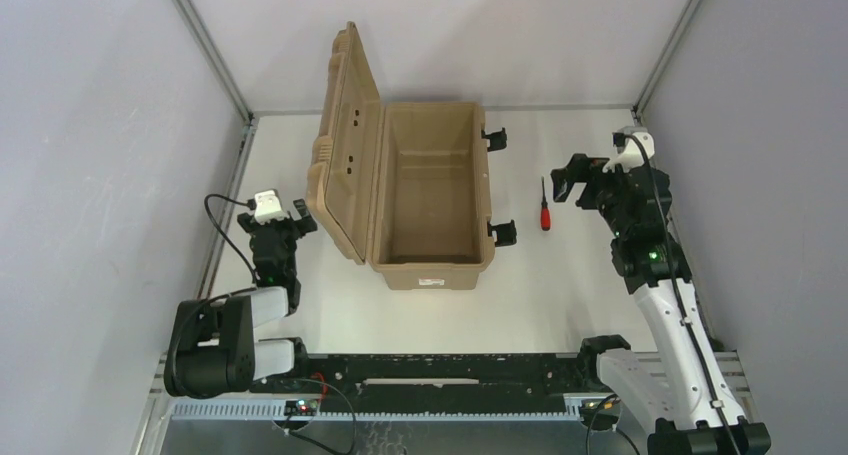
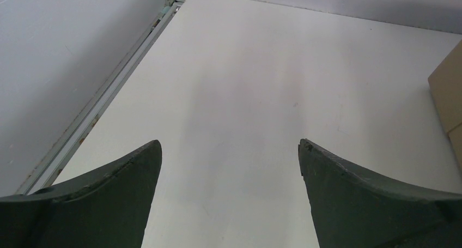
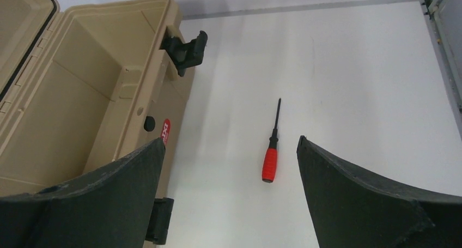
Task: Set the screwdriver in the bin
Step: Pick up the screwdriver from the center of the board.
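The screwdriver (image 1: 545,215), with a short red handle and a thin dark shaft, lies flat on the white table just right of the bin (image 1: 470,273). The bin is a tan box with nothing showing inside, and its ribbed lid (image 1: 345,145) stands open on the left. My right gripper (image 1: 577,180) hovers open just right of the screwdriver. In the right wrist view the screwdriver (image 3: 271,155) lies ahead, near the right finger, with the gripper (image 3: 231,139) holding nothing and the bin (image 3: 117,11) to the left. My left gripper (image 1: 280,220) (image 2: 229,143) is open over bare table, left of the lid.
Two black latches (image 1: 495,137) (image 1: 503,232) stick out from the bin's right side toward the screwdriver. Grey walls and metal frame rails (image 1: 225,215) border the table left, right and back. The lid's tan edge (image 2: 449,95) shows in the left wrist view.
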Motion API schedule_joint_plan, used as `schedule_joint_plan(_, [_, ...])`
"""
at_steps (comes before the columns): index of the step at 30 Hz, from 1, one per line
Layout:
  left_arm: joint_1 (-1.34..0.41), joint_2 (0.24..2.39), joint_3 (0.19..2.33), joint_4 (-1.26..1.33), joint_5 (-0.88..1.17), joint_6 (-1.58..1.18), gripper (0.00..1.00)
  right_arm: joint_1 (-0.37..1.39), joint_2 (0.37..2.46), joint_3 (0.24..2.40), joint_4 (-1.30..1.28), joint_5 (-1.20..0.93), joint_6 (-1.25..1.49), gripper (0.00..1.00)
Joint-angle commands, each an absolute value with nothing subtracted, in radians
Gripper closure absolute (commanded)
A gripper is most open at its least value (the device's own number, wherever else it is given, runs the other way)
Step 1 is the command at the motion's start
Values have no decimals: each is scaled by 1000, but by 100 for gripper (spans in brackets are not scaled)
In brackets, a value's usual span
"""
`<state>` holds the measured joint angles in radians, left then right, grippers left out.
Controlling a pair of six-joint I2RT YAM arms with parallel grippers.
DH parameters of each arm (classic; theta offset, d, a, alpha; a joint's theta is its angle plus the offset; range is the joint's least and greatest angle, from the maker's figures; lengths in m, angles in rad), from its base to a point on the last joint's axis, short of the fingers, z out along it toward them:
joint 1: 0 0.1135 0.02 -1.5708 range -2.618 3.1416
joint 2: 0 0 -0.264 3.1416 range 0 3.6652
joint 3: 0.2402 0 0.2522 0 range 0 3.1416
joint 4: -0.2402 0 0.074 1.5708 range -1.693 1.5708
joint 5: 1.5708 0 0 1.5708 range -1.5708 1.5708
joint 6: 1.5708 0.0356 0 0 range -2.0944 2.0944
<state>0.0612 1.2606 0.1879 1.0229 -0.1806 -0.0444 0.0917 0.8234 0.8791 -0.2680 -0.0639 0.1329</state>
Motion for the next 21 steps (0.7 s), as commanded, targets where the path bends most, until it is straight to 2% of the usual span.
schedule_joint_plan(1, [63, 1258, 194, 1052, -182, -31, 0, 89, 843, 990, -317, -67, 134, 2])
schedule_joint_plan(14, [63, 1257, 194, 1052, -182, -31, 0, 92, 1073, 1291, -640, -10, 159, 4])
schedule_joint_plan(21, [63, 1258, 193, 1052, -182, -30, 0, 97, 1262, 1433, -791, 70, 189, 4])
